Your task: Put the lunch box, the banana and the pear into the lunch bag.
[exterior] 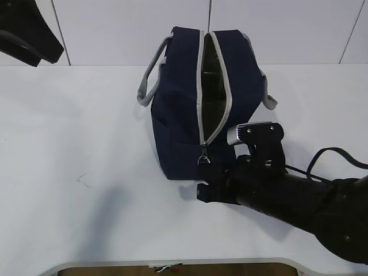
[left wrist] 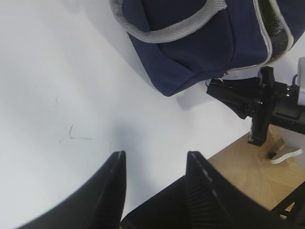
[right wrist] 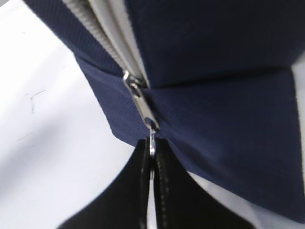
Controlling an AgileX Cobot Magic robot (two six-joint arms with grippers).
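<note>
- Navy lunch bag [exterior: 184,103] stands mid-table; right gripper [right wrist: 152,164] is pinched tight on its ring pull [right wrist: 151,143].
- Left gripper [left wrist: 155,183] hangs half-open, empty.
- Risk: a yank might drag the unbraced bag.

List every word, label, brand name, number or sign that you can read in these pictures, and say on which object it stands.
None can be read. The lunch bag, its zipper, the table and the right pincer show no print in any view.
</note>
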